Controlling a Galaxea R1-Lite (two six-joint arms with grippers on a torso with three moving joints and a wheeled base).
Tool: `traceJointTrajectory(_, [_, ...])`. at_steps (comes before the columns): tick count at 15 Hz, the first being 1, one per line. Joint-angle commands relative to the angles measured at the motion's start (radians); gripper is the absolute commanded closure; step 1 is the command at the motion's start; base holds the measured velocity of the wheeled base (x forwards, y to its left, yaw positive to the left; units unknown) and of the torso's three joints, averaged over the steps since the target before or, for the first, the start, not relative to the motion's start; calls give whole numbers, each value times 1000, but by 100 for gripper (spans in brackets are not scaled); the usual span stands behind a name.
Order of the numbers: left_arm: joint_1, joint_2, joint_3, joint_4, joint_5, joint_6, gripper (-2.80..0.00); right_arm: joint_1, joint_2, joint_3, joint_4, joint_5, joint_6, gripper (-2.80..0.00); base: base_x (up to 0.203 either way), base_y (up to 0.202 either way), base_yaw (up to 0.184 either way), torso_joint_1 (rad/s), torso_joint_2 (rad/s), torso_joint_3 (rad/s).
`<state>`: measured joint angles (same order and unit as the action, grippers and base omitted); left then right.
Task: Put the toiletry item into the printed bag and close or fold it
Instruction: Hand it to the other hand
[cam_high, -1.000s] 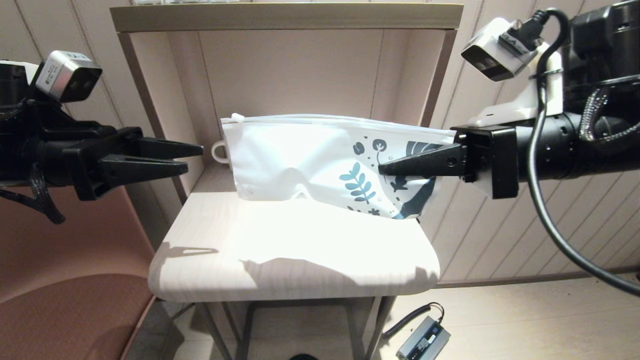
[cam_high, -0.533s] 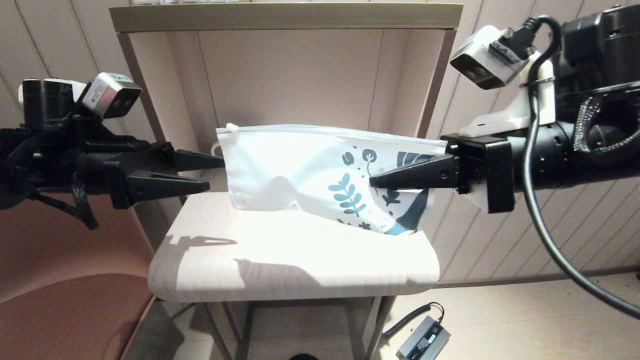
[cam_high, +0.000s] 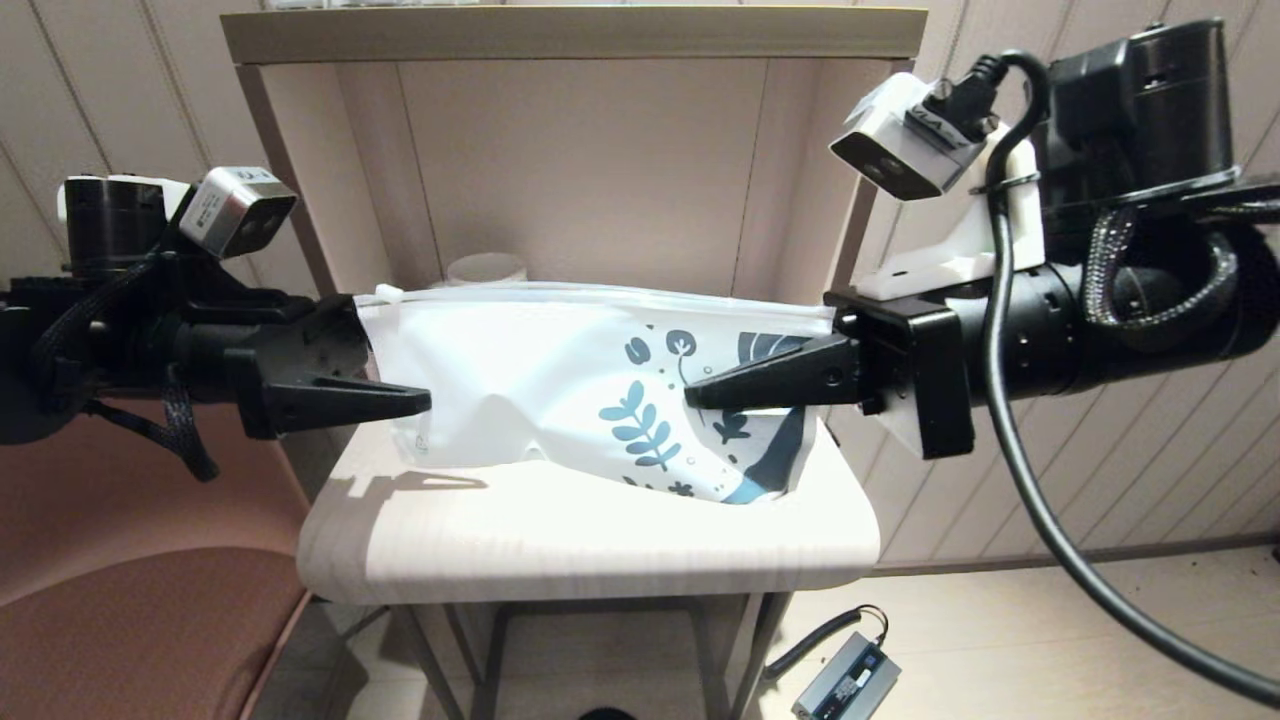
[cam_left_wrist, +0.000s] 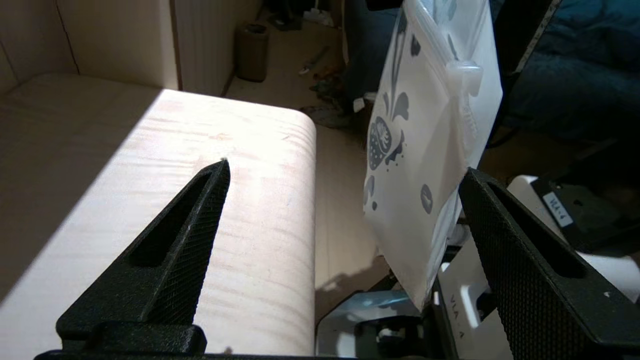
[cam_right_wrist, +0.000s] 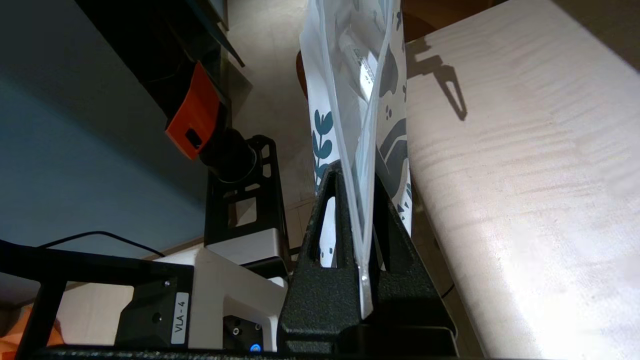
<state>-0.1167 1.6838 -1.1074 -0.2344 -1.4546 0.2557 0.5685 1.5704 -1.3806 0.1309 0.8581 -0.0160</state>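
The right hand (cam_high: 690, 397), clamped on the bag (cam_high: 560, 390), has carried it toward 9 o'clock above the counter (cam_high: 600, 540). The left hand (cam_high: 400, 375) has spread wide at the slider (cam_high: 392, 294) end, likely to close it. A tube (cam_right_wrist: 361, 64) shows inside.

The printed bag (cam_high: 560, 400) now hangs further toward nine o'clock than a second ago, carried by the right tool (cam_high: 700, 395). The left tool (cam_high: 400, 380) has moved in and spread wider, its fingers (cam_left_wrist: 170, 260) now straddling the bag's slider end.
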Motion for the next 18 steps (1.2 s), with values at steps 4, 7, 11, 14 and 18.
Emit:
traceJointTrajectory(4, [-39,26,58,-149,-38,20,-280,4,39,-22,1,4,-2,0,0,0,0,0,0,0])
traceJointTrajectory(7, [-75,10,24,-143,-36,18,-280,16,48,-24,0,4,-4,0,0,0,0,0,0,0])
traceJointTrajectory(11, [-84,-54,-54,61,-3,16,-280,16,48,-23,0,2,-4,0,0,0,0,0,0,0])
traceJointTrajectory(14, [-83,-82,-54,114,88,18,-280,17,45,-27,-2,1,-5,0,0,0,0,0,0,0])
traceJointTrajectory(18, [-66,-107,-23,116,124,23,-280,16,40,-31,-2,2,-5,0,0,0,0,0,0,0])
